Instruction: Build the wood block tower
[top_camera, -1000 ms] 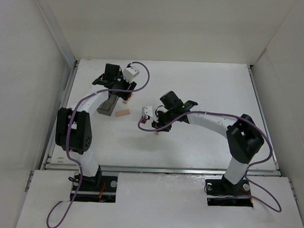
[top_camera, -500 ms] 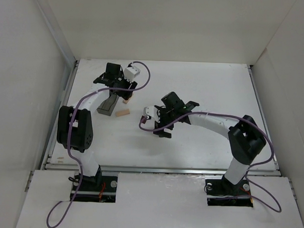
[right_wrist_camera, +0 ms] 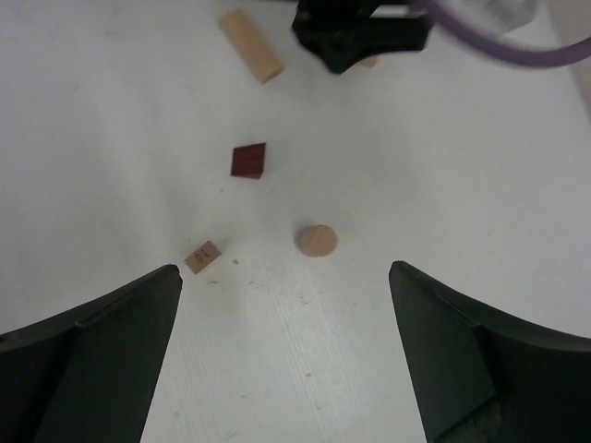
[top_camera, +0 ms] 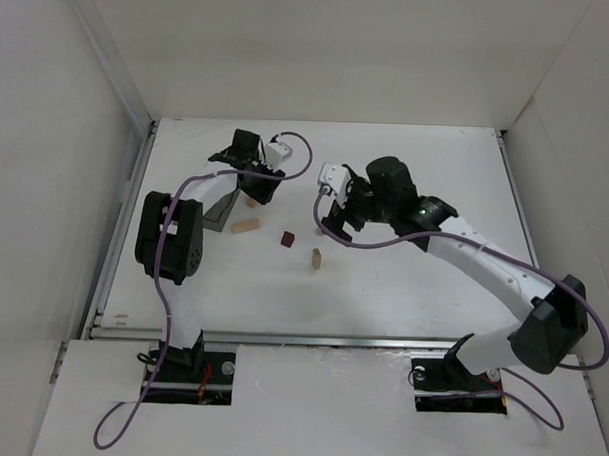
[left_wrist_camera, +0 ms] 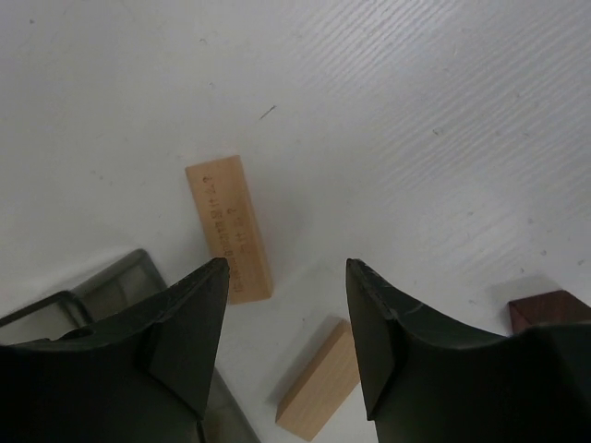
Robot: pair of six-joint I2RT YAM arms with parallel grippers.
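Overhead, tray [top_camera: 217,215] half hidden; left end effector [left_wrist_camera: 286,277], right end effector [right_wrist_camera: 284,272] both parted, empty.

I see the table [left_wrist_camera: 416,111] as matt white, with fine ribbed lines running across it. The cube [right_wrist_camera: 248,160] is dark red-brown wood, smooth and dull. Left of the cube in the left wrist view, the plank [left_wrist_camera: 228,226] is pale bare wood with faint stamped lettering on its face. The round block [right_wrist_camera: 316,240] near the cube is the same unvarnished pale wood. The fingers [left_wrist_camera: 185,341] of the left gripper [left_wrist_camera: 284,295] look like matt black plastic, and so does the right gripper [right_wrist_camera: 286,305].
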